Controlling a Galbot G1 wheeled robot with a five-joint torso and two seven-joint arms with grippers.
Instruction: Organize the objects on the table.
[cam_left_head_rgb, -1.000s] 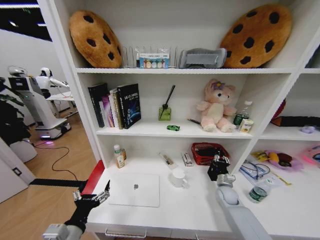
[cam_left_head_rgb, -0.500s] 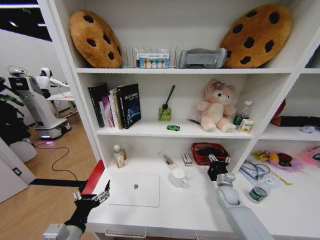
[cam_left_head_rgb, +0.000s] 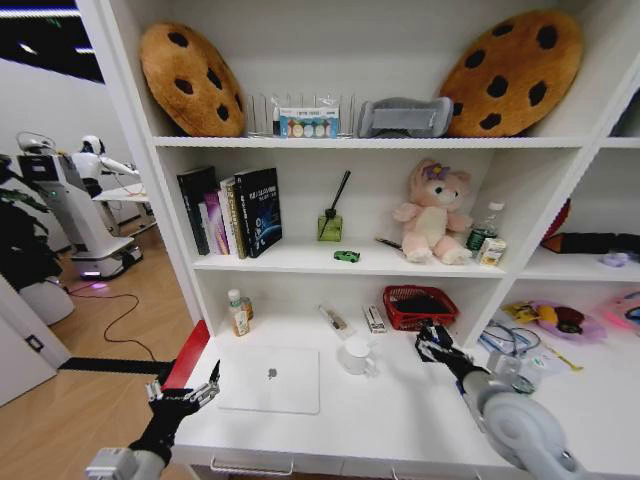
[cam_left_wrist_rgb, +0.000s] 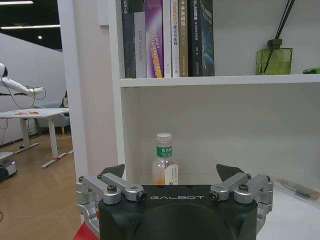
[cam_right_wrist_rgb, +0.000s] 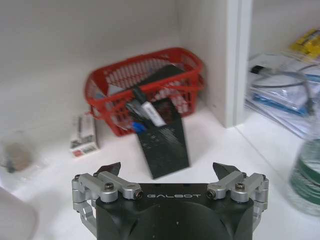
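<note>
Facing the red basket (cam_right_wrist_rgb: 145, 90), the right gripper (cam_right_wrist_rgb: 167, 172) is held low over the table (cam_left_head_rgb: 400, 420), jaws spread wide and empty, a black mesh pen holder (cam_right_wrist_rgb: 162, 142) standing tilted just ahead of it, pens (cam_right_wrist_rgb: 145, 112) inside. The left gripper (cam_left_wrist_rgb: 170, 172) is parked at the table's left edge, likewise wide apart and empty. The laptop (cam_left_head_rgb: 270, 380) lies closed and flat near the front; the toy car (cam_left_head_rgb: 346, 256) sits on the shelf above.

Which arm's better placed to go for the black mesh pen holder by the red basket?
Right, probably. The right claw is open and faces the pen holder, which stands in front of the red basket just ahead. The left claw, also open, hovers off the table at its left edge, beyond the laptop.
</note>
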